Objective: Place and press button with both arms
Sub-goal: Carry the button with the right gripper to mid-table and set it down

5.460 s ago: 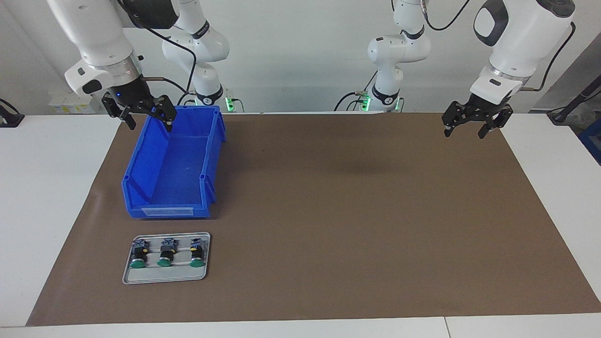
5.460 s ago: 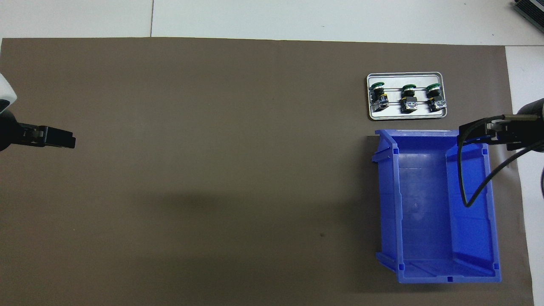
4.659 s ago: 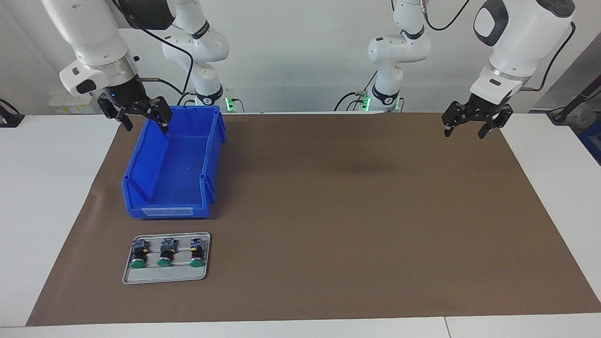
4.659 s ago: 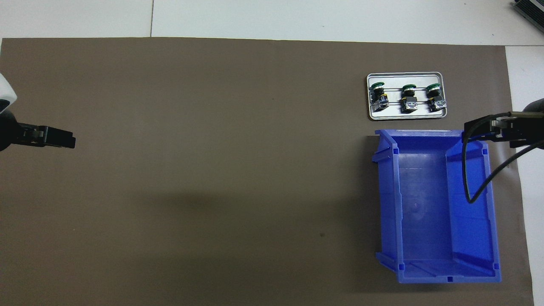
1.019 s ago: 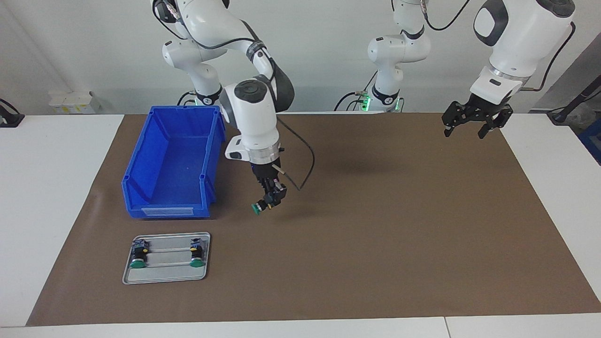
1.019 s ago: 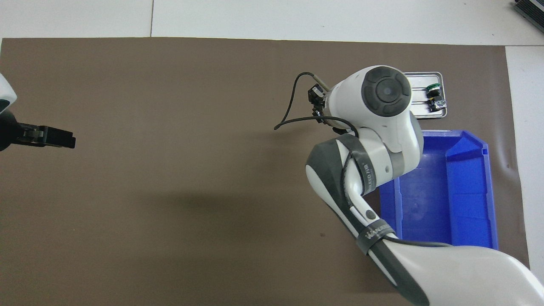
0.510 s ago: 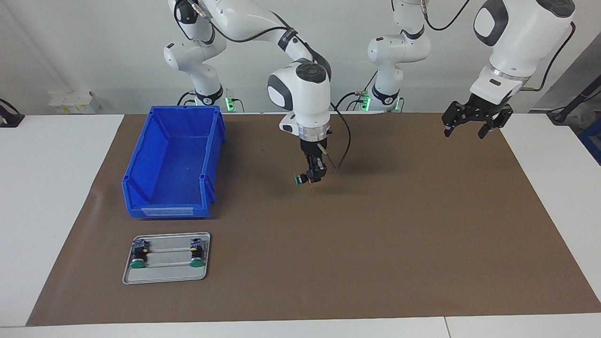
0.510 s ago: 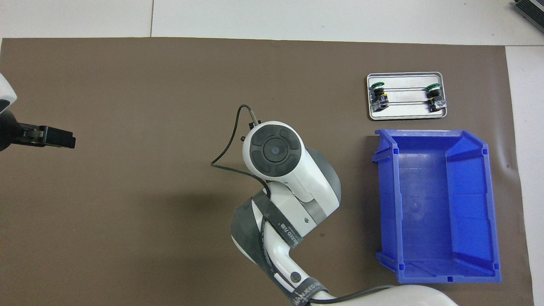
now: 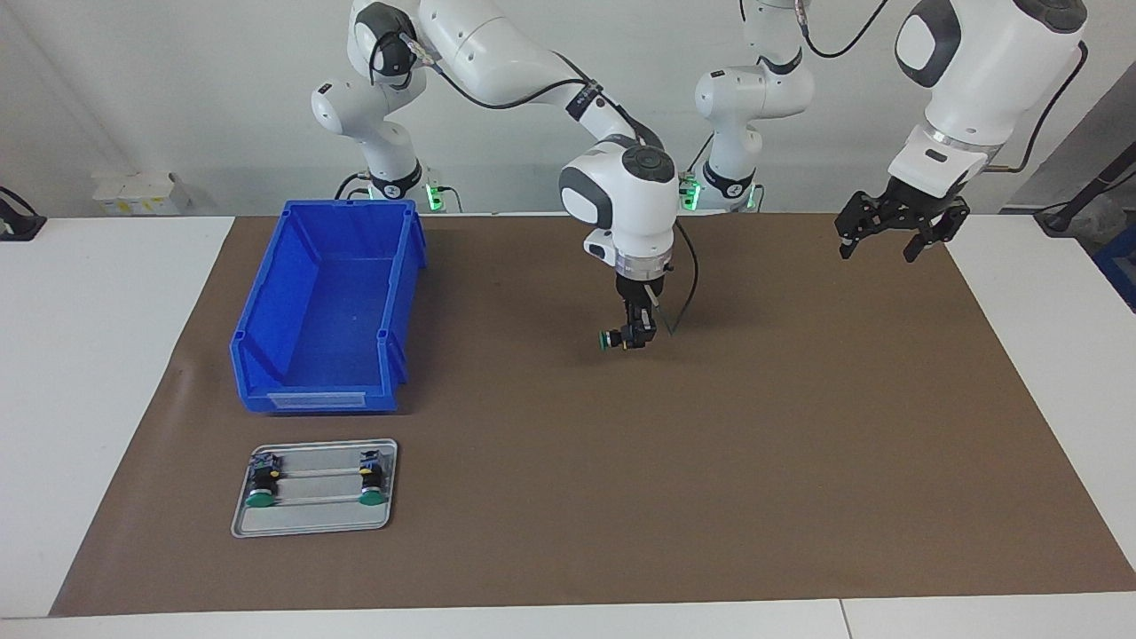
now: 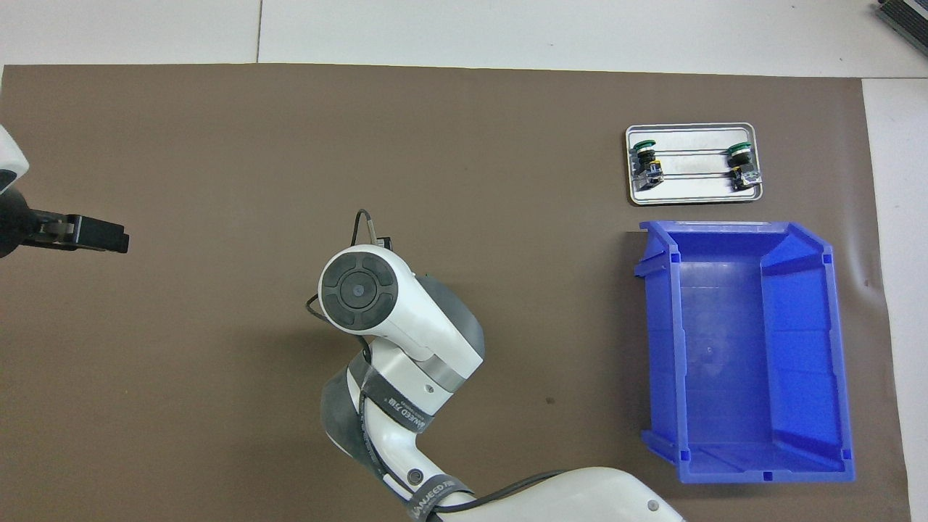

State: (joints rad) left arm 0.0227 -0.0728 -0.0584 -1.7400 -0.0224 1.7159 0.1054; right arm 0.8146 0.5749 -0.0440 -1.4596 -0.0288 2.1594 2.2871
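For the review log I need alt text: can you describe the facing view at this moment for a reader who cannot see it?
The right pincer holds a green-capped button in the air over the middle of the brown mat. Two more buttons lie on a grey tray beside an empty blue bin. The left pincer waits open over its end of the mat.

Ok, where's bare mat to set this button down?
The right gripper holds the button over open brown mat, bare from the blue bin to the waiting left gripper. Crowded only at the right arm's end: bin, and tray with two buttons.
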